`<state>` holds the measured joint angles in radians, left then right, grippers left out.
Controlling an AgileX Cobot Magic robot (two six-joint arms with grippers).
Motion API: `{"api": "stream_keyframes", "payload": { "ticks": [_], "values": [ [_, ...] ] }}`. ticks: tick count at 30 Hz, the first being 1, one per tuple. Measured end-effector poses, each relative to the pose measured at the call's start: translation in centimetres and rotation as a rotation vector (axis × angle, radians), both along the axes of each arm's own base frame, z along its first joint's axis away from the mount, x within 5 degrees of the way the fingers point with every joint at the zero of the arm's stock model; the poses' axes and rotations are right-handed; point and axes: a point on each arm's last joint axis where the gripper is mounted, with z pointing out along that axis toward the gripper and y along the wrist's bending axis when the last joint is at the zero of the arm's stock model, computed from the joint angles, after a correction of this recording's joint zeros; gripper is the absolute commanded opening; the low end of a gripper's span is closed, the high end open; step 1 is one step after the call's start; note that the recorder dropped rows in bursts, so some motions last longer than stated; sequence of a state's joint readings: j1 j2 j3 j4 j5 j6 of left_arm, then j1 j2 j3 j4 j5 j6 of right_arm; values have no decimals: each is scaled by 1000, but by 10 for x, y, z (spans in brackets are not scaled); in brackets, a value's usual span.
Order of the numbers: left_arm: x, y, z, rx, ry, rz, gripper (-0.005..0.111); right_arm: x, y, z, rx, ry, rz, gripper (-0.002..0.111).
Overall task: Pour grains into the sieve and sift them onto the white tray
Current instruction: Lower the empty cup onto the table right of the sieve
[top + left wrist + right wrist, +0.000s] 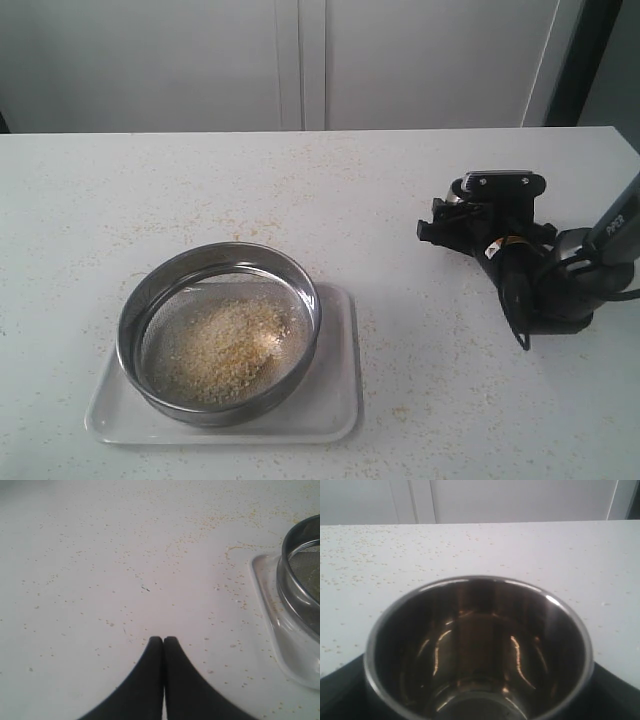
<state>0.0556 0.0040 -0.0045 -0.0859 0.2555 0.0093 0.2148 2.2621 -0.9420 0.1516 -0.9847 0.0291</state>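
The sieve (302,280) stands on the white tray (335,400) at the front left, and the grains (225,345) lie heaped on its mesh. At the right my right gripper (468,215) is low over the table, shut on a small steel cup (479,645) that looks empty inside; its dark fingers (342,690) flank the cup. The left gripper (163,640) is shut on nothing above bare table, with the sieve's rim (300,555) and a corner of the tray (270,600) off to one side. The exterior view does not show the left gripper.
Stray grains (300,160) are scattered over the white table (150,200), thickest behind the sieve. A pale cabinet front (300,60) runs along the far edge. The right arm (560,280) lies along the right side.
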Motion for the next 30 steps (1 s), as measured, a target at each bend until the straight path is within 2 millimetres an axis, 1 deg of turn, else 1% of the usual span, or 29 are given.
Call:
{"api": "stream_keyframes", "payload": {
  "ticks": [2,4,6,10,11,12,13,26,30],
  "values": [
    [0,0,0,0,0,0,0,1,0,1,1,-2,0,14],
    [0,0,0,0,0,0,0,1,0,1,1,-2,0,26],
    [0,0,0,0,0,0,0,1,0,1,1,-2,0,43],
    [0,0,0,0,0,0,0,1,0,1,1,-2,0,83],
    [0,0,0,0,0,0,0,1,0,1,1,-2,0,89],
    [0,0,0,0,0,0,0,1,0,0,1,0,0,94],
    [0,0,0,0,0,0,0,1,0,0,1,0,0,95],
    [0,0,0,0,0,0,0,0,0,-1,-1,22,1,96],
    [0,0,0,0,0,0,0,2,1,8,4,4,2,96]
  ]
}}
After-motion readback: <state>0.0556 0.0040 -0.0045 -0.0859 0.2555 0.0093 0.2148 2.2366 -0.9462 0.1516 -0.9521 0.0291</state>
